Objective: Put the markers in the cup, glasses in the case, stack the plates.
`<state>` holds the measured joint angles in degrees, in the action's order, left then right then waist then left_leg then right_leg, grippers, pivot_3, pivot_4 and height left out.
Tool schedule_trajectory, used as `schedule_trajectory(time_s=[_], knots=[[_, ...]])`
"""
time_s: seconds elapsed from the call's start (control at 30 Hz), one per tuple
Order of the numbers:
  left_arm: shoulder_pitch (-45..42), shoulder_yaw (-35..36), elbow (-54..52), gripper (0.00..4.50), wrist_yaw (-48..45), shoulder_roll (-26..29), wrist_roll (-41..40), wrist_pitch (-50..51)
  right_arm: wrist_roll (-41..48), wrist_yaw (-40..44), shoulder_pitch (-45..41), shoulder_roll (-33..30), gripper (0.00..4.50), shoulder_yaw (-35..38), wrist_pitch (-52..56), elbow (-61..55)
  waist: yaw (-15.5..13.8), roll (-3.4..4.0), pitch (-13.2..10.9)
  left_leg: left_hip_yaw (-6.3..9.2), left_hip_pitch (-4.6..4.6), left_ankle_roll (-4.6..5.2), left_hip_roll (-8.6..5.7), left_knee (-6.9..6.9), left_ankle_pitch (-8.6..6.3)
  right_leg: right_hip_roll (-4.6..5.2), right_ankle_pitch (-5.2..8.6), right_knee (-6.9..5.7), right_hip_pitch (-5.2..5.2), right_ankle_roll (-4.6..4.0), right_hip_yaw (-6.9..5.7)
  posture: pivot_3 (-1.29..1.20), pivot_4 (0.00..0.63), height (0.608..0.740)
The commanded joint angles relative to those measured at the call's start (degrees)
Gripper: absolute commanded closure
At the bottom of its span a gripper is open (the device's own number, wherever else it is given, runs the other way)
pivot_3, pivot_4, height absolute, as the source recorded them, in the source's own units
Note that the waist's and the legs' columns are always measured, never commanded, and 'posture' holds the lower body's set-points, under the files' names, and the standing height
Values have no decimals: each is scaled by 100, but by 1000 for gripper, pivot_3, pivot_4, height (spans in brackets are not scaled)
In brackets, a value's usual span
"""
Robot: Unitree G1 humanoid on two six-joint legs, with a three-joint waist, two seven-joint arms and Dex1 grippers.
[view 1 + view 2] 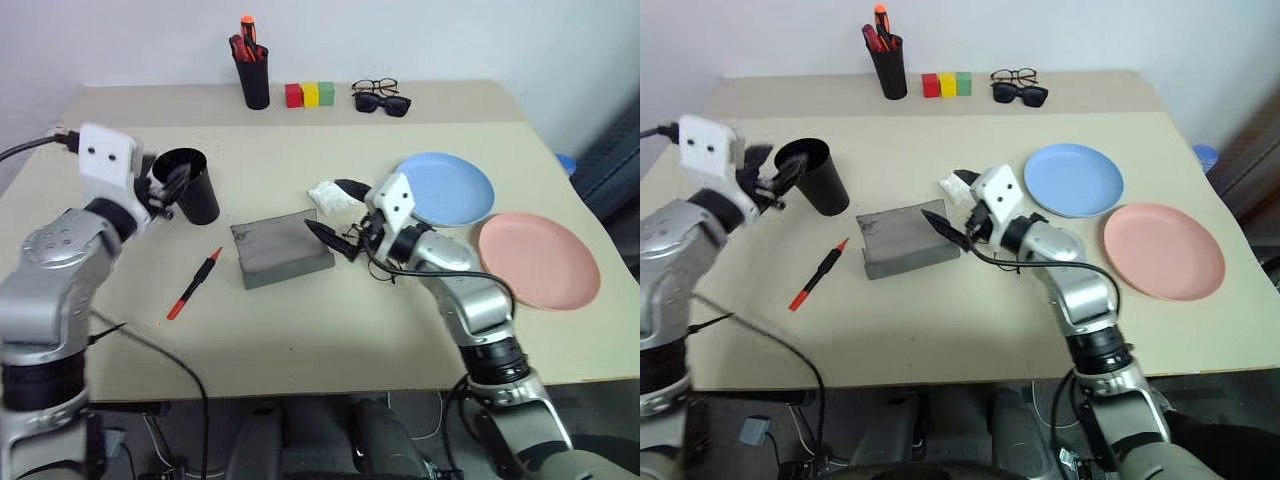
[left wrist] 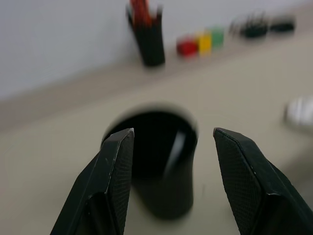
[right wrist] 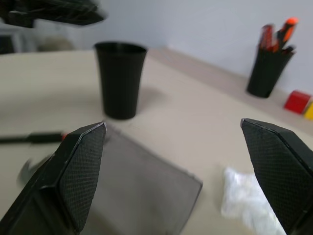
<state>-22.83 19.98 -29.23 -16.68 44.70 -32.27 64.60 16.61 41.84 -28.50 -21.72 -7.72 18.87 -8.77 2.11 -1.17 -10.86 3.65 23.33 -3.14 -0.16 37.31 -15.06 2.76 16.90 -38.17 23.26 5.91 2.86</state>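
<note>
The bench [image 1: 330, 340] carries everything, and the grey case [image 1: 281, 249] near its middle serves as the landmark. Right of the case lie the two plates: the salmon pink plate nearer, the light blue plate [image 1: 448, 187] beyond it, edges close but not stacked. Left of the case and slightly behind stands the cup [image 1: 190, 184], upright. In the left wrist view a pale streak shows inside it; it may be the white marker, but I cannot tell. The red marker [image 1: 194, 284] lies flat on the bench left of the case, on the near side of the cup. Far behind the case, at the back edge, sit the pen pot [image 1: 254, 72], three coloured blocks [image 1: 310, 94], and the wire-rimmed glasses [image 1: 374, 87] just behind the sunglasses [image 1: 384, 103]. A crumpled white cloth [image 1: 327, 195] lies just right of the case.

The step in hand looks like the markers: the red one waits. To do it well, the left arm should drop onto the pen's middle, pinch across its width, lift clear, then tip it point-down over the cup's rim without knocking the cup.

The left end effector [image 1: 166, 190] hovers at the cup's rim, fingers parted and empty. The right end effector [image 1: 340, 215] hangs over the case's right end, spread wide, grasping nothing
</note>
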Motion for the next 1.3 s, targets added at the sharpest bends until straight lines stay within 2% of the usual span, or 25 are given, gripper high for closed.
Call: schedule_trajectory(time_s=[0.03, 0.13, 0.3, 0.47, 0.57, 0.67, 0.7, 0.8, 0.83, 0.93, 1.03, 1.17, 1.3], knots=[[-195, 72, -556, 1892, -106, 85, -683, 1973, 330, 641, 42, -365, 0, 76, 103, -379, 0, 0, 0, -1, -7, 1, -1, 0, -1, 0, 0, 4, -8, 0, -1, 0, 150, 740], [-221, -189, -469, 1892, -33, 67, -731, 2725, 406, 813, 28, -490, 0, 84, 119, -384, 35, 0, 0, -2, -12, 1, -4, -1, 0, -12, 1, 1, -10, 0, 0, 0, 150, 740], [-111, -938, 343, 1892, 603, -171, -77, 2790, 263, 749, 45, -394, 0, 0, -28, -297, 43, 2, 1, -8, -19, -1, 0, -9, 0, -15, 1, -5, -2, -2, 6, 0, 150, 740], [-188, -1281, 664, 1892, 641, -421, 194, 2687, 145, 678, 378, -343, 0, -166, -129, -490, -33, 1, 2, -8, -12, -2, -3, -6, 1, -2, 1, -1, 0, -2, 6, 0, 150, 740], [-160, -1432, 761, 2755, 580, -428, 304, 2580, 117, 632, 465, -337, 0, -208, -138, -585, -90, 4, 3, -11, -14, -3, -4, -5, 1, 2, 1, -1, -2, -2, 7, 0, 150, 740], [-162, -1433, 870, 4198, 620, -489, 422, 2496, 111, 595, 492, -347, 0, -236, -118, -651, -101, 11, 7, -13, -22, -6, -3, -5, 3, -1, 0, -4, -5, -4, 7, 0, 150, 740], [-172, -1441, 880, 4460, 627, -466, 474, 2448, 104, 592, 499, -351, 0, -249, -111, -668, -102, 13, 8, -13, -27, -6, -3, -7, 3, -3, 0, -4, -10, -4, 7, 0, 150, 740], [-178, -1325, 796, 4460, 569, -437, 552, 2168, 91, 587, 509, -358, 0, -266, -92, -704, -100, 13, 9, -13, -30, -6, -3, -8, 3, -5, 0, -4, -12, -4, 7, 0, 150, 740], [-205, -1041, 661, 4460, 445, -456, 465, 1952, 93, 586, 503, -363, 0, -266, -77, -718, -101, 13, 9, -13, -30, -6, -3, -8, 3, -5, 0, -4, -12, -4, 7, 0, 150, 740], [-283, -233, 60, 4460, 30, -401, 515, 159, 140, 567, 411, -336, 0, -234, -40, -721, -115, 3, 4, -11, -12, -8, 0, -6, 4, -5, -1, -3, 5, -5, 6, 0, 150, 740], [-547, 74, -178, 4460, -598, -472, 215, -976, 109, 488, 236, -200, 0, -257, -96, -596, -133, 3, 4, -14, 4, -37, 1, -5, 20, 2, -2, 2, 19, -6, 6, 0, 150, 740], [-1286, 37, 420, 4460, -518, -1061, 186, -1886, -23, 251, -96, 201, 0, -379, -242, -394, -151, 5, 6, -19, -1, -28, -6, -4, 15, 4, -2, 8, 5, -6, 2, 0, 150, 740], [-1688, -603, 1571, 4460, -290, -1232, 1214, -3151, -102, -57, -425, 834, 0, -572, -322, -320, -88, 5, 6, -19, -4, -14, -6, -2, 8, -8, -3, 1, 8, -6, 2, 0, 150, 740]])
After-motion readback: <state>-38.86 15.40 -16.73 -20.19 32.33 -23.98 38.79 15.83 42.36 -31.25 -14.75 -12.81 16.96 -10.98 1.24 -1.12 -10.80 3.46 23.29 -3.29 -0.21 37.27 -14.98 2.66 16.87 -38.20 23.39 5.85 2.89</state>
